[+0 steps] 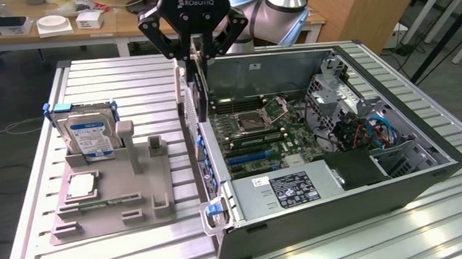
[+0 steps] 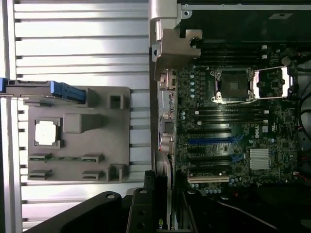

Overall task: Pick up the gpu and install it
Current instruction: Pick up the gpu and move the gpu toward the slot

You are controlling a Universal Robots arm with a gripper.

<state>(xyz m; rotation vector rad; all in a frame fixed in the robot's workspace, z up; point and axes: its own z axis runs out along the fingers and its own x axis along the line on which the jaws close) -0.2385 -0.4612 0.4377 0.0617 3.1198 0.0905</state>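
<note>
Since the gpu (image 1: pixel 199 93) hangs upright, clamped at its top edge between the narrowed fingers of the gripper (image 1: pixel 195 54), the pickup looks done. It hovers over the case (image 1: pixel 417 177) wall on the exterior view's left, beside the motherboard (image 1: pixel 262 128); seating it in a slot is not yet done.

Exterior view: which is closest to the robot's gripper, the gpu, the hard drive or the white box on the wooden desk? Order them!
1. gpu: clamped in the gripper, hanging below it.
2. hard drive: standing in the grey tray, exterior view's left.
3. white box: on the wooden desk, far behind.
</note>
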